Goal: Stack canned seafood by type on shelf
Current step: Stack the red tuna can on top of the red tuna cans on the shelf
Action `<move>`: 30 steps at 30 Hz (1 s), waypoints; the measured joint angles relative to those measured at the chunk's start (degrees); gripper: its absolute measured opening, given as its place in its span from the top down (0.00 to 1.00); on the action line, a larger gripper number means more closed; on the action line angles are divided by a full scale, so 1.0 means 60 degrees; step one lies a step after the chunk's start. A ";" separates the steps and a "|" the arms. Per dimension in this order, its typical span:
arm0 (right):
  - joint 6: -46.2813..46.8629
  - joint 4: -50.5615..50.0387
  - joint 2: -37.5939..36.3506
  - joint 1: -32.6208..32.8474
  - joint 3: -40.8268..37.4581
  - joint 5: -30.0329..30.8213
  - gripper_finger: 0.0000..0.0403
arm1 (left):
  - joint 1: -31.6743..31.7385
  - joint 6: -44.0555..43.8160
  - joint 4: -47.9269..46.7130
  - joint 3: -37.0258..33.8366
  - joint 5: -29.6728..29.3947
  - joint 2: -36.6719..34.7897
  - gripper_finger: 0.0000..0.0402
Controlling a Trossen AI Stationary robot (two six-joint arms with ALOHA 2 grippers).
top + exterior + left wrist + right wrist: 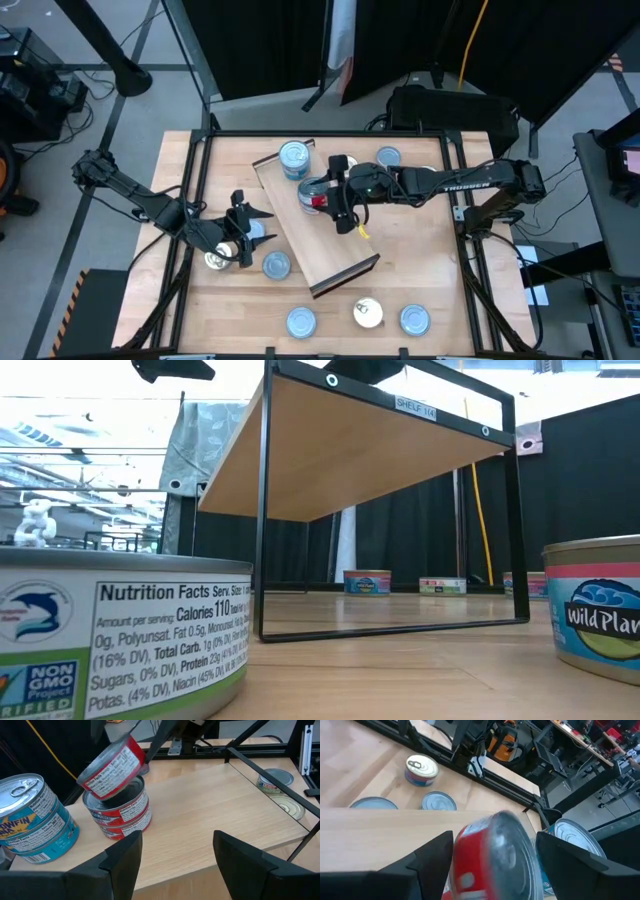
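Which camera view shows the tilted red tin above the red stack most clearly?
The left wrist view: the red tin shows whole, tilted over the red stack on the shelf. In the right wrist view it is a blur between the right gripper's fingers. The high view shows only a red spot under that gripper. The low view does not show it.

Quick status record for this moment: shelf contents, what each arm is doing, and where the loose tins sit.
shelf: light-wood board, angled on the table
on shelf: blue tin stack; red tin stack
right gripper: over the red stack, jaws apart, a tilted red tin between them
left gripper: beside the shelf's edge, jaws open, empty
loose tins: several on the table around the shelf
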 joint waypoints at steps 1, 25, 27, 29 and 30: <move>0.0030 0.0002 0.0000 -0.0012 -0.0001 -0.0006 0.31 | 0.0000 0.0000 0.0001 0.0000 0.0000 0.0000 0.39; 0.0554 -0.0843 -0.0188 0.0570 0.0150 0.1162 0.31 | 0.0000 0.0022 0.0081 0.0000 0.0240 -0.0004 0.39; 0.0518 -0.0798 -0.0182 0.0570 0.0150 0.1456 0.31 | 0.0000 0.0022 0.0078 0.0000 0.0240 -0.0004 0.39; 0.0512 -0.0833 -0.0169 0.0553 0.0150 0.1547 0.31 | 0.0000 0.0018 0.0080 0.0000 0.0240 -0.0004 0.39; 0.0514 -0.0844 -0.0160 0.0532 0.0150 0.1536 0.31 | 0.0000 0.0019 0.0079 0.0000 0.0240 -0.0004 0.39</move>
